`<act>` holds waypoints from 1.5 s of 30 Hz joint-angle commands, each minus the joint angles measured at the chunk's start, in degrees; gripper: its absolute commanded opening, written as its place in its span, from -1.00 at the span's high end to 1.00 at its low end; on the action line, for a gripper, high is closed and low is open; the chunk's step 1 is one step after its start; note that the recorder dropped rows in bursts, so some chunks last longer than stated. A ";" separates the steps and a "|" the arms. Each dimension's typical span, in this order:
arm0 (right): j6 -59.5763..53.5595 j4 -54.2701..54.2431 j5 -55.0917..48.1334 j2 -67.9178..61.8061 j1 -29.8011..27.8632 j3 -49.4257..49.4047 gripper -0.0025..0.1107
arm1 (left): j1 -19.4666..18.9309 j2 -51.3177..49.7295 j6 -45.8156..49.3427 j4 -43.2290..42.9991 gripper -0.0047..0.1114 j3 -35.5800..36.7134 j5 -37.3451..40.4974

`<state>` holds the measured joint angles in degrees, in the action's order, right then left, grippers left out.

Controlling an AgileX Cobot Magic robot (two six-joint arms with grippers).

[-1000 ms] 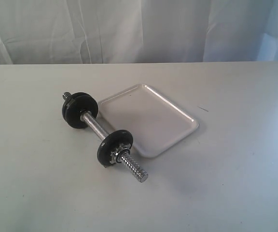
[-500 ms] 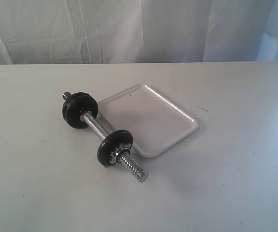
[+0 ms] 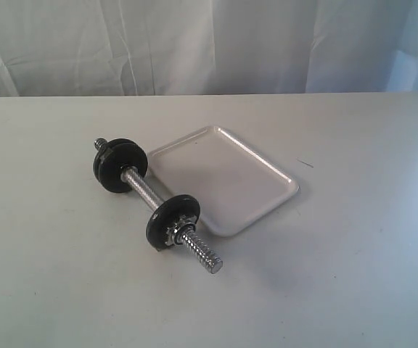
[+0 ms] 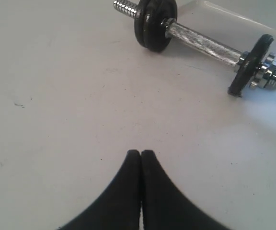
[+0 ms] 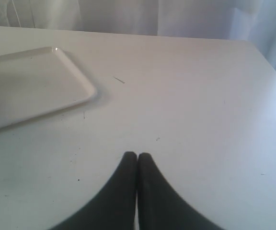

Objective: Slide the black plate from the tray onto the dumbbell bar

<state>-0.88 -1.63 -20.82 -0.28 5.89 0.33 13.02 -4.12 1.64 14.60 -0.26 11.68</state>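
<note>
Left tool [image 4: 141, 153] and right tool [image 5: 137, 155] both out of frame in exterior view. Shallow white rectangular tray [image 3: 294, 187] has nothing in it. Slim chrome threaded dumbbell bar [image 3: 149, 192] lies on the white tabletop [image 3: 339, 275] just beside the tray's left edge. Small matte-black round plate [image 3: 173, 220] is already on the bar's near end, upright, with a silver nut [image 3: 174, 233] against its outer face. Two similar black discs [image 3: 118, 165] sit at the far end.

Left wrist view: left tool clenched, nothing in it, hovering over bare tabletop, well apart from the bar.

Right wrist view: right tool clenched, empty, tray off to one side.

Judgement: slide looks done. Best move is hands-off. Keep both tools clear so the bar doesn't roll, and only check that the plate sits square against the nut.

No brand, label or readable writing in any view; any embossing on the discs is too small to tell.
</note>
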 commanded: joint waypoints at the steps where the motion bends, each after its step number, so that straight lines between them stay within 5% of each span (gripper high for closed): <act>1: -0.40 0.15 0.85 0.28 -0.28 -0.33 0.96 | -4.21 1.52 -0.78 1.03 0.92 0.26 1.78; 9: -0.40 0.15 0.85 0.28 -0.28 -0.33 0.96 | -12.77 4.12 -0.78 1.03 0.92 0.26 1.78; 15: -0.40 0.15 0.85 0.28 -0.28 -0.33 0.96 | -15.71 4.12 -0.21 1.03 0.92 0.26 1.78; 45: -0.40 0.15 0.85 0.28 -0.28 -0.33 0.96 | -15.76 4.12 0.01 1.26 0.92 0.26 0.00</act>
<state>-0.88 -1.63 -20.82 -0.28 5.84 0.29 -2.58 -0.29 1.49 15.15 -0.26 11.93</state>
